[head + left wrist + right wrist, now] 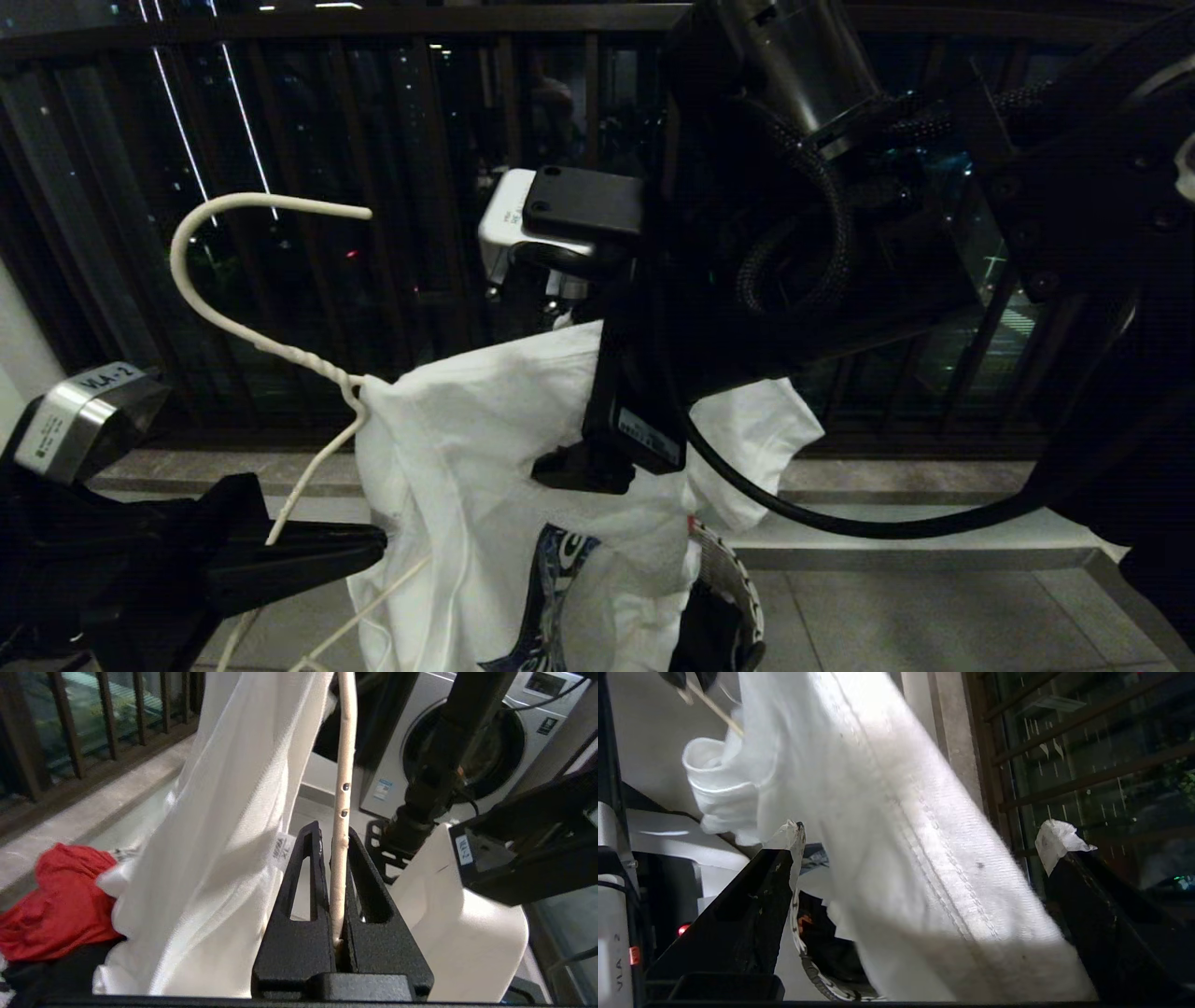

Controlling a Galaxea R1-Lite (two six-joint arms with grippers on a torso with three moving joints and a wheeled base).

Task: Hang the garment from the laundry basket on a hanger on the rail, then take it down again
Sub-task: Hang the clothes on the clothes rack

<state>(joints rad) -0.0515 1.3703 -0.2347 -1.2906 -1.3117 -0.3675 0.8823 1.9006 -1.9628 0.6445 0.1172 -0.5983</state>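
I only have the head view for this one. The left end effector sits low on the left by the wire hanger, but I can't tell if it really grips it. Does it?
Observer: Yes. The left end effector is shut on the hanger wire.
Operator: And the right end effector?
Observer: The right end effector is open, with the T-shirt hanging between its fingers.
Operator: Anything else in the basket?
Observer: A red cloth lies beside the shirt.
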